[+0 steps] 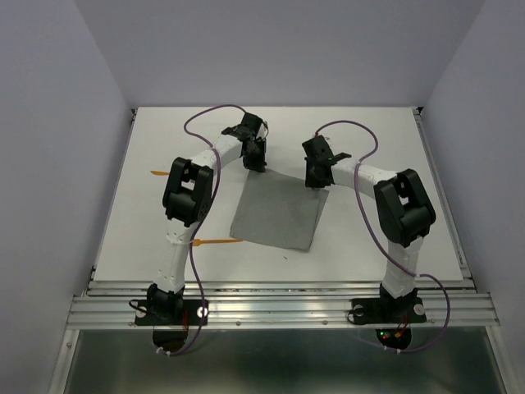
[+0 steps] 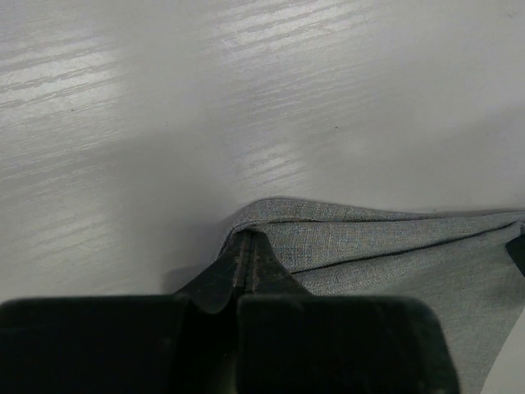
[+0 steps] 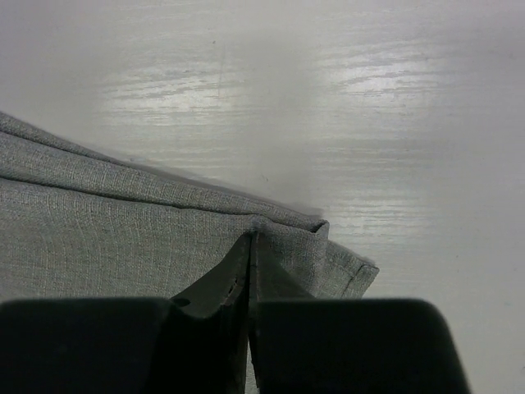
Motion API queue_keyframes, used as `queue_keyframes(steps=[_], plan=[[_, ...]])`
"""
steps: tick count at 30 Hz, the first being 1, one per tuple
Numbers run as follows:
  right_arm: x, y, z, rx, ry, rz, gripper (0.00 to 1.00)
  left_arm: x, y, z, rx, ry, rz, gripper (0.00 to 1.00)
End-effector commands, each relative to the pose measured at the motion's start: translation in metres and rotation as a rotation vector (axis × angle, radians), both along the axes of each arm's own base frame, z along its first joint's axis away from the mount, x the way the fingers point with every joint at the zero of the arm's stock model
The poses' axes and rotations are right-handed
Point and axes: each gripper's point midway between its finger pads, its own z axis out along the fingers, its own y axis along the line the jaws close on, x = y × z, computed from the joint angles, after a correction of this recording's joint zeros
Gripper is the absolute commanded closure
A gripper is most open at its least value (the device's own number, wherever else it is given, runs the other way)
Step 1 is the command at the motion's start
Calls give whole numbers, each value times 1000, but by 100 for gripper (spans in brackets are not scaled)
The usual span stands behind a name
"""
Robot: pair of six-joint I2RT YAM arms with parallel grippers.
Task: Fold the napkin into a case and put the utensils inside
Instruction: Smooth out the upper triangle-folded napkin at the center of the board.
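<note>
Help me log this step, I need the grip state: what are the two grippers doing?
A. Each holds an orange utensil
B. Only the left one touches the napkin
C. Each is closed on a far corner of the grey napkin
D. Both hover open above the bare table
C: in the wrist views the left gripper and the right gripper each pinch a far corner of the grey napkin.

Plain grey napkin [image 1: 277, 215]; orange utensils [image 1: 217, 240]; white table [image 1: 369, 238]; purple cables [image 1: 201, 112] on white-and-black arms [image 1: 175, 246].
</note>
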Motion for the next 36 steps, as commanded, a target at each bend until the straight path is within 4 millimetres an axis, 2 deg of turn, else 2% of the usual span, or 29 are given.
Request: queue_keyframes(steps=[1, 7, 15, 18, 26, 36], plan=[[5, -2, 24, -1, -70, -22, 99, 0, 11, 6, 32, -12, 11, 100], [4, -6, 38, 7, -113, -39, 99, 0, 13, 6, 33, -11, 13, 100], [-2, -18, 32, -36, -113, -67, 99, -1, 14, 6, 38, -12, 12, 100], [-4, -19, 39, -30, -128, -68, 99, -3, 15, 3, 44, -6, 12, 100], [-14, -34, 41, -33, -126, -78, 99, -3, 17, 1, 50, -4, 14, 100], [-13, -44, 49, -20, -138, -83, 99, -3, 17, 2, 48, -6, 10, 100]])
